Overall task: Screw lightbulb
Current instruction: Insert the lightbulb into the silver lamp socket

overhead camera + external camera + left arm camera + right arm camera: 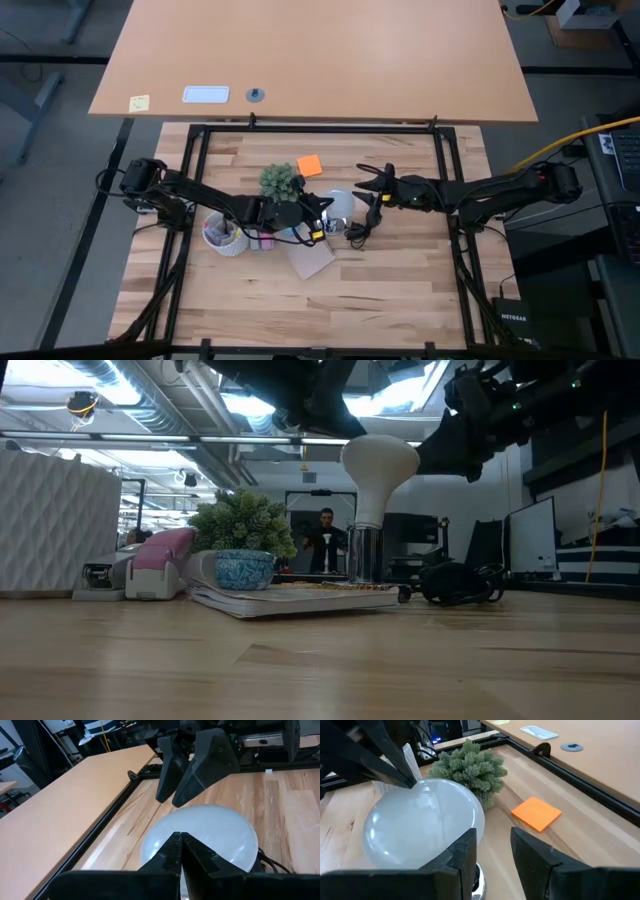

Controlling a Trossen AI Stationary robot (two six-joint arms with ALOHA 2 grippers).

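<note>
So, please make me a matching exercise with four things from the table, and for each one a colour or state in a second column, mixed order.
Column one:
1. bulb
2. sticky pad
3. left gripper
4. right gripper

Column two:
a. orange, flat on the wood
b. fingers shut, above the globe
c. frosted white, upright in the silver socket
d. fingers open, beside the globe

Pairs: 1-c, 2-a, 3-b, 4-d
</note>
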